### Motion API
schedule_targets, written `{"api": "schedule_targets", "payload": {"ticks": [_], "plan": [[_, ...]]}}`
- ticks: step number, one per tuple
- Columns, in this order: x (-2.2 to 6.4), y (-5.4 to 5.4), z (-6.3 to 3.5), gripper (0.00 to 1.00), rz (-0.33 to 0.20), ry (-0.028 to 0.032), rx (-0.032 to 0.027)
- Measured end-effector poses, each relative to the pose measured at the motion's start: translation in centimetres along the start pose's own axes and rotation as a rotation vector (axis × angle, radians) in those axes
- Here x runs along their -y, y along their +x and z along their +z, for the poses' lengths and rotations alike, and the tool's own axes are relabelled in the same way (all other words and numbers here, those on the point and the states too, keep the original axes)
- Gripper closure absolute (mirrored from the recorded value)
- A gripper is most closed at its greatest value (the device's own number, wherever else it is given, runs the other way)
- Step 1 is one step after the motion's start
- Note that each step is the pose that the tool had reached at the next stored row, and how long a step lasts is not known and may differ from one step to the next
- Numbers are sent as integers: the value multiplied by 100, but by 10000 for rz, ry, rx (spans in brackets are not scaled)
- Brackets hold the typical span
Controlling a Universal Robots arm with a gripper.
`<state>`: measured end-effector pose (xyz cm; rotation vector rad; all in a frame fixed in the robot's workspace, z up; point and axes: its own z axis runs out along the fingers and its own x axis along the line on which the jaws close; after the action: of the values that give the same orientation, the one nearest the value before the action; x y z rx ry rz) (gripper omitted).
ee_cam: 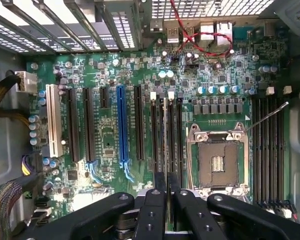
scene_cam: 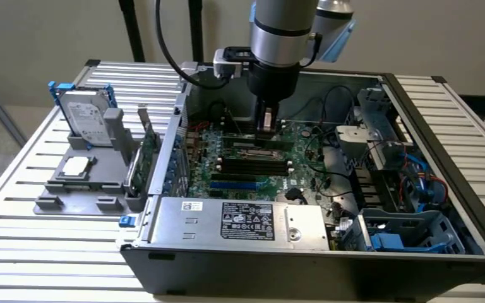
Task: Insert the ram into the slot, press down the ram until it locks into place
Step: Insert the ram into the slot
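exterior view: an open computer case lay on a slatted table, and the arm reached straight down into it. the gripper hung at about twelve o'clock from the silver power supply. its fingers sat narrow, pinched on the ram — a thin stick lying level across the tips. the black memory slots lay on the board at roughly six o'clock from the gripper. the shorter blue socket sat just past them, again toward six o'clock. outside the case, at nine o'clock, a hard drive stood upright in a grey holder.

wrist view: the gripper showed two black fingers close together, clamped on the ram, seen edge-on as a pale thin line. the ram ran along the bank of four parallel memory slots — whether it touched a slot or hung above it, i could not tell. the cpu socket lay just beside the bank, with the blue socket on the bank's other side. red wires looped near the rear ports.
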<state>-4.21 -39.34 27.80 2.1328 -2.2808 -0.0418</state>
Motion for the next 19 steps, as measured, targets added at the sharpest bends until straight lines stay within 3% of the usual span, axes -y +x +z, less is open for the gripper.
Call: {"api": "schedule_targets", "payload": {"ticks": [11,19], "plan": [[6,1,197,87,0,1,0],[-5,2,250,87,-57,41,-10]]}}
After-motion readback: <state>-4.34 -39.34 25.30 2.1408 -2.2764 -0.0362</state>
